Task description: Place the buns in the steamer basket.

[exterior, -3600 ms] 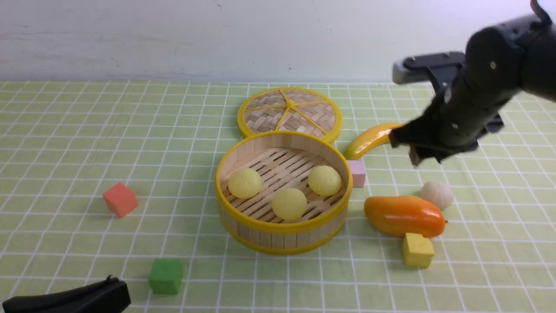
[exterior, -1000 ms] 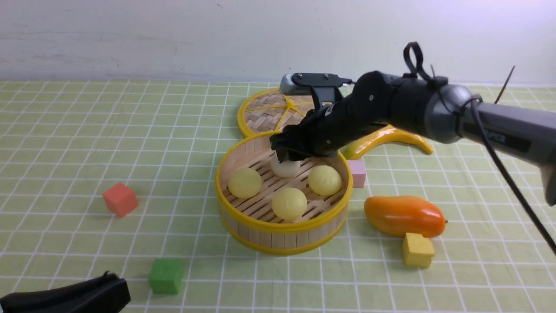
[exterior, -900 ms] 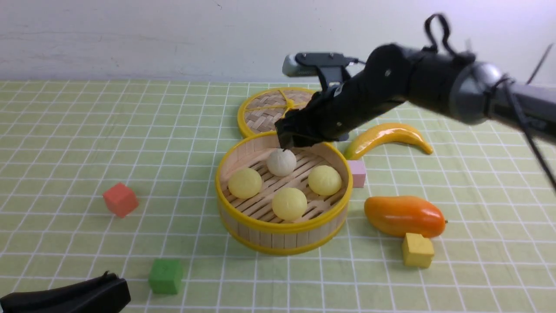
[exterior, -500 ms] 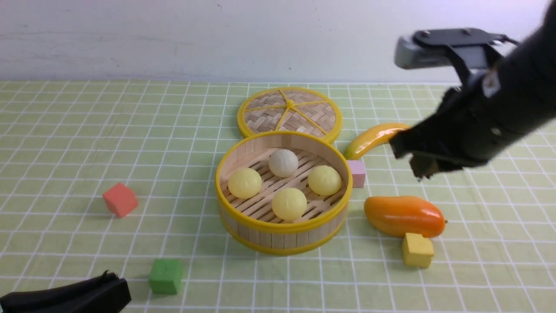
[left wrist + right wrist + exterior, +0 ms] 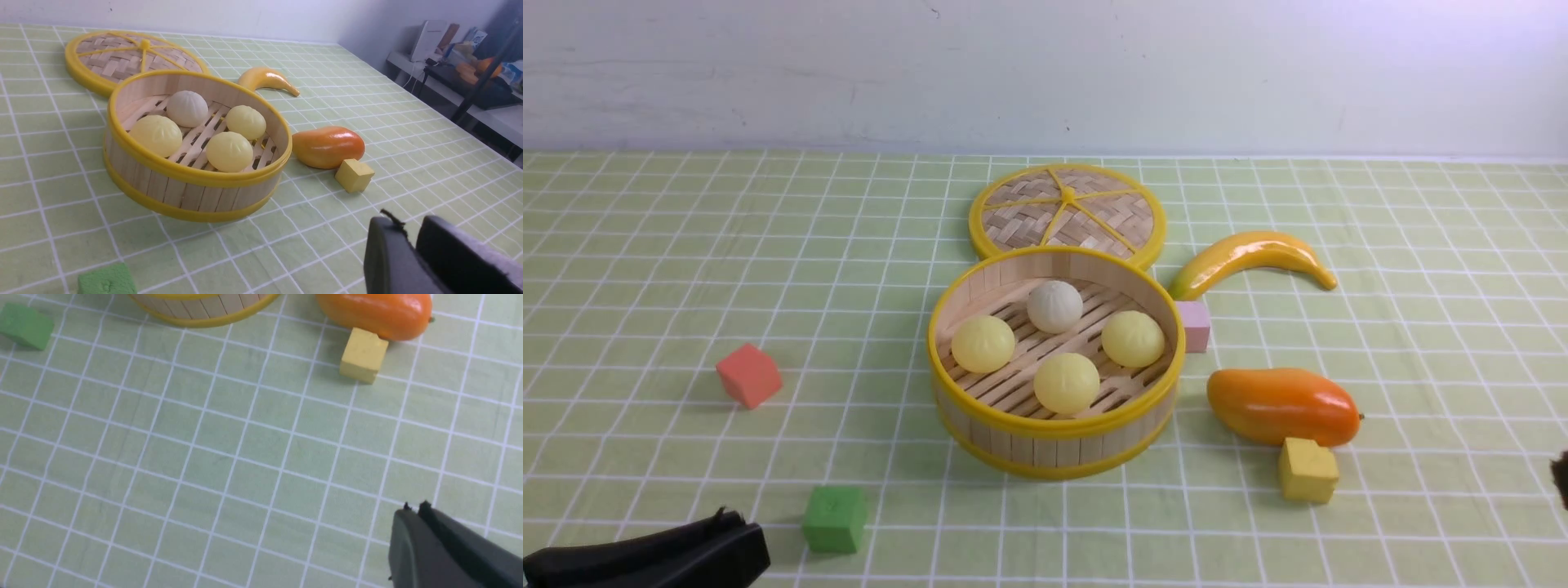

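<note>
A: Four buns (image 5: pixel 1055 343) lie on the slatted floor of the steamer basket (image 5: pixel 1054 437), three pale yellow and one off-white; none shows outside it.

B: So the loading looks done. The left gripper (image 5: pixel 412 239) rests slightly open and the right gripper (image 5: pixel 413 512) is moving, pinched closed, both empty, well apart from it.

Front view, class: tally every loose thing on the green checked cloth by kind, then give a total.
Round soft buns: 4 (pale yellow; off-white)
Small cubes: 4 (red, green, pink, yellow)
Toy fruit: 2 (yellow banana, orange mango)
Bamboo steamer basket: 1
Woven lid: 1
Total: 12
</note>
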`<action>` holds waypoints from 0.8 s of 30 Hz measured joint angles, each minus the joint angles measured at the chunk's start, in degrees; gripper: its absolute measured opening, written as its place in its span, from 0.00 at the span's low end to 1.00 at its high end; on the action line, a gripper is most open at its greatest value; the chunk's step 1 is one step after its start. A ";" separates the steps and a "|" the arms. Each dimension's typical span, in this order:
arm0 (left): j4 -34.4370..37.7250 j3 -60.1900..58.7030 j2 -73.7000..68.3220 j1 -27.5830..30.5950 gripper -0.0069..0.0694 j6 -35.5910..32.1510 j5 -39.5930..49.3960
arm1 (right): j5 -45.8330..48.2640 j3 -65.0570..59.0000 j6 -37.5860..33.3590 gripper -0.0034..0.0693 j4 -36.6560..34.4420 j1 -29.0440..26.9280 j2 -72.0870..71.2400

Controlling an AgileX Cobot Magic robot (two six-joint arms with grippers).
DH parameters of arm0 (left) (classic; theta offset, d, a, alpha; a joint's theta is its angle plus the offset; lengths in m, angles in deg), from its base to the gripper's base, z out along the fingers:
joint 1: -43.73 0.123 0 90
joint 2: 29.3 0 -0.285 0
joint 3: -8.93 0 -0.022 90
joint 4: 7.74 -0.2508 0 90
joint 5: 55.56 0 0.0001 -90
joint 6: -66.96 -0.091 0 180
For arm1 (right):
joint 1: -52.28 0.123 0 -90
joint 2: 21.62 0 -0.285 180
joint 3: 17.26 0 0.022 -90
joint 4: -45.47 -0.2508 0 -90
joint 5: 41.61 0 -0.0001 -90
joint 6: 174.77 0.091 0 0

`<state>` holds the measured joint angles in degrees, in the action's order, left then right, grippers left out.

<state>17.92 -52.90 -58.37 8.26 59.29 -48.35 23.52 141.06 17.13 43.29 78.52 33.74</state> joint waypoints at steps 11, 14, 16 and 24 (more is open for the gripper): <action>0.00 0.00 0.00 0.00 0.24 0.00 0.00 | -30.07 -29.61 -13.31 0.05 -3.72 -16.24 -29.03; 0.00 0.00 0.00 0.00 0.24 0.00 0.00 | -37.82 -39.43 -14.32 0.05 -4.51 -19.60 -37.08; 0.00 0.00 0.00 0.00 0.24 0.00 0.00 | -41.40 -48.75 -14.59 0.05 -4.54 -21.34 -44.22; 0.00 0.00 0.06 0.00 0.25 0.00 0.27 | -42.92 -56.54 -14.66 0.05 -2.83 -21.66 -48.09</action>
<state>17.92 -52.90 -58.31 8.26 59.29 -48.07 -19.40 84.52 2.47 40.46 56.86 -14.35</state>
